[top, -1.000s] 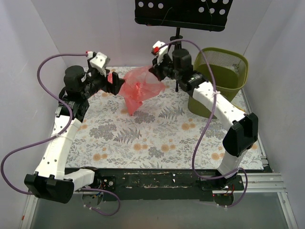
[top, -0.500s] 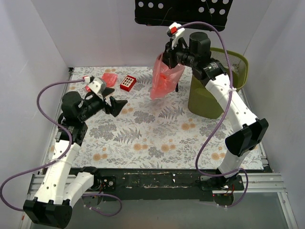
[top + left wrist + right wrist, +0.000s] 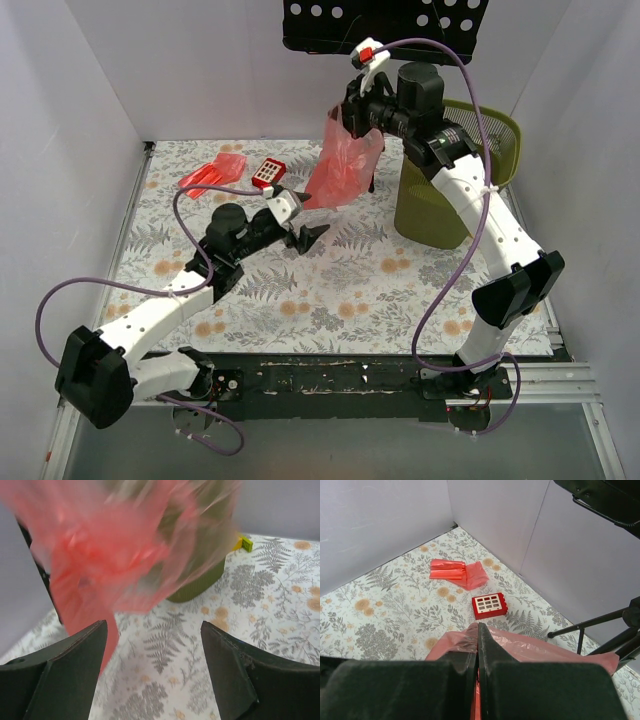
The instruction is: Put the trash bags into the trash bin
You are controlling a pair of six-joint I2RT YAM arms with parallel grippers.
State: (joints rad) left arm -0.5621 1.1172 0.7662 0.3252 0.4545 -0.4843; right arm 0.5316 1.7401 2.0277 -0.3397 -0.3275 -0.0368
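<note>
The trash bag (image 3: 340,165) hanging at 12 o'clock is thin, glossy, translucent red film, much wrinkled. The folded trash bag (image 3: 212,175) at 10 o'clock has the same shine. The trash bin (image 3: 420,220) is matt olive plastic with perforated walls. The table cover (image 3: 330,290) looks matt. The fingers (image 3: 65,675) of the left gripper (image 3: 154,630) are matt black.

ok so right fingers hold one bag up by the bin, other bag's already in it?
No. The other bag lies on the table at its far left, per the top view. The right fingers do hold one bag up by the bin.
</note>
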